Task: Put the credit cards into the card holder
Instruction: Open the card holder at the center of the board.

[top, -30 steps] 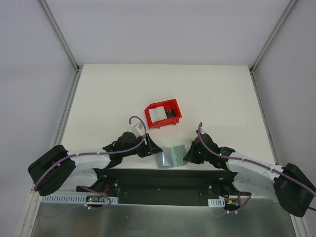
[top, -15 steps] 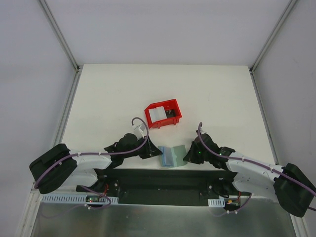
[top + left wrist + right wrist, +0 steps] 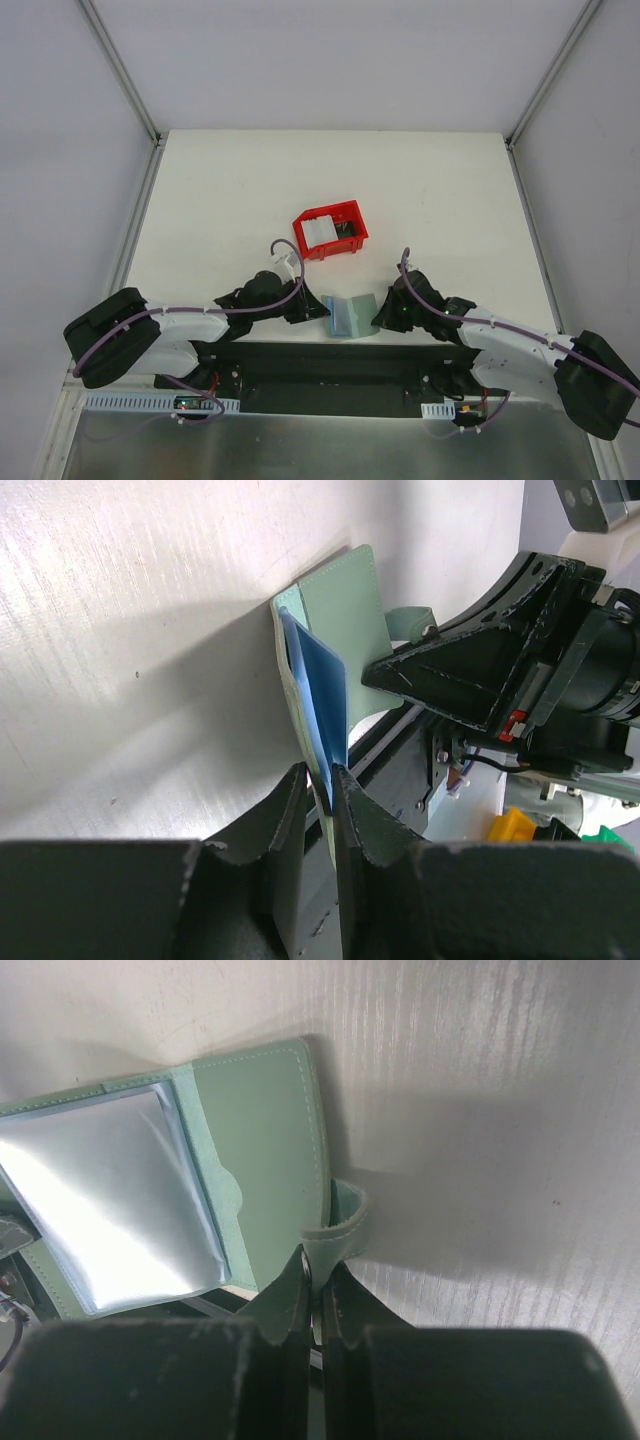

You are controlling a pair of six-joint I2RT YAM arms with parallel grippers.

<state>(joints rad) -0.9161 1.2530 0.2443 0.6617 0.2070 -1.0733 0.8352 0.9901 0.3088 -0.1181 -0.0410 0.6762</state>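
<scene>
The grey-green card holder (image 3: 352,315) lies open at the table's near edge, with its blue-grey inside showing. My left gripper (image 3: 311,309) is shut on its left flap, pinching the blue inner pocket (image 3: 322,695) and the green cover (image 3: 345,605) so that they stand on edge. My right gripper (image 3: 383,318) is shut on the holder's closure strap (image 3: 338,1230), beside the cover (image 3: 265,1150) and a shiny clear pocket (image 3: 110,1200). The credit cards lie in the red bin (image 3: 304,222): a pale one (image 3: 317,234) and a dark one (image 3: 347,232).
The red bin stands just behind the card holder, mid-table. The dark mounting plate (image 3: 320,370) and the arm bases sit right below the table's near edge. The right gripper body (image 3: 480,670) fills the right of the left wrist view.
My left gripper has moved a little right and has closed on the holder's left flap. The holder has stayed open, showing its blue inside. The right arm has barely moved.
</scene>
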